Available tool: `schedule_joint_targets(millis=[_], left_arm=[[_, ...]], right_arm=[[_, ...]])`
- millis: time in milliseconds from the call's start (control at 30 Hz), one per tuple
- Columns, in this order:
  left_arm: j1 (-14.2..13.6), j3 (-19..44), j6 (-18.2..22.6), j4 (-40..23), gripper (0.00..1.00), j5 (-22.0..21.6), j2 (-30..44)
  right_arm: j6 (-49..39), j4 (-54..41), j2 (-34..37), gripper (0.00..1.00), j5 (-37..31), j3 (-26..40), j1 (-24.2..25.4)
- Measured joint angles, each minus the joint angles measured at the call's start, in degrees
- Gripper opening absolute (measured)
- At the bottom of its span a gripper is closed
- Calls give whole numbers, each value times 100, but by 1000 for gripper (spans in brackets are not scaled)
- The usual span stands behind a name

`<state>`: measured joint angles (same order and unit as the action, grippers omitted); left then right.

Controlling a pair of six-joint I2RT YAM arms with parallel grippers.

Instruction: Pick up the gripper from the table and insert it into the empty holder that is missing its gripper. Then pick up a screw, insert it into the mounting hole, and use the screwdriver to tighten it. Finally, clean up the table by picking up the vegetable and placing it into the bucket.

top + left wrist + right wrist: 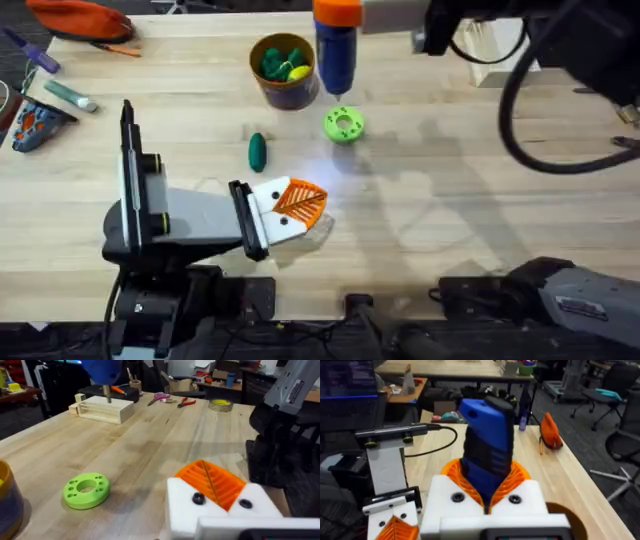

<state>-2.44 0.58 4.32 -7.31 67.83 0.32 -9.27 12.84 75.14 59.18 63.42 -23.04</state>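
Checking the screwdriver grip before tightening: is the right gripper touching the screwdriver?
Touching. In the right wrist view the right gripper has its orange ribbed pads pressed against both sides of the blue screwdriver, holding it upright.

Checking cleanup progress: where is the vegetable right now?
In the overhead view the vegetable lies on the table left of centre, below the bucket and left of the green disc.

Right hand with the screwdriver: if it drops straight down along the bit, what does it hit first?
Likely the lime-green disc: from overhead, the bit of the screwdriver in the right hand points just above it. Depth is unclear; it could land on bare table between disc and bucket.
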Motion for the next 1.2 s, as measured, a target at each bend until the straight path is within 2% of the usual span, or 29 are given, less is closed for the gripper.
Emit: schedule_joint_targets(millis=[333, 867, 1100, 1167, 1200], left_arm=[[0, 0, 0, 0, 16, -2, 0], [0, 0, 0, 0, 16, -2, 0], [0, 0, 0, 0, 16, -2, 0], [0, 0, 0, 0, 16, -2, 0], [0, 0, 0, 0, 16, -2, 0]], right_arm=[[930, 1763, 47, 26, -72, -684, -84], [1526, 2352, 47, 26, -99, -885, -368], [1602, 2659, 47, 26, 266, -890, -420], [1696, 2663, 47, 26, 381, -890, -623], [1724, 2775, 47, 26, 414, -892, -948]])
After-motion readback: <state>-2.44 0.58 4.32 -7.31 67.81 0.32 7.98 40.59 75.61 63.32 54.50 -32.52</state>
